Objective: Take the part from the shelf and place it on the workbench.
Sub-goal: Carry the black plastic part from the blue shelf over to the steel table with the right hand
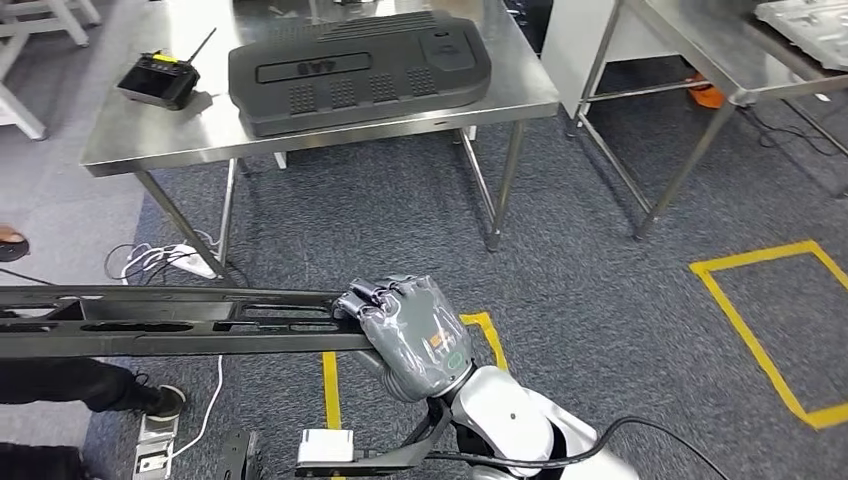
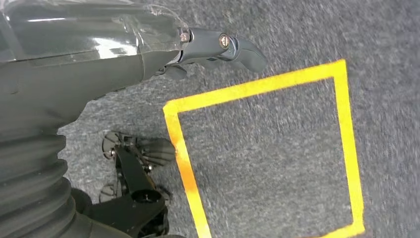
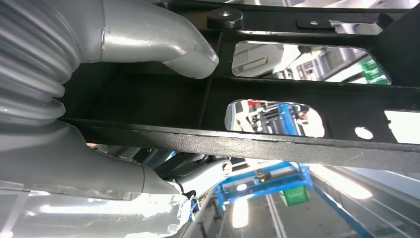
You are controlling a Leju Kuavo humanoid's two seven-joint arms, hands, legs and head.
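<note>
The right hand (image 1: 415,335) grips a long, flat black metal frame part (image 1: 170,322) with slotted cut-outs. It lies level, reaching leftward. The left hand (image 2: 218,49) holds nothing, its fingers loosely apart.

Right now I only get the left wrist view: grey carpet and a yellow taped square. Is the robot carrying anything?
Observer: Yes, the right hand grips one end of a long black frame part.
Operator: Where's the workbench?
Observer: A steel workbench stands ahead, across the carpet.
Operator: Is it bare?
Observer: No, a large black moulded cover and a handheld controller lie on it.
</note>
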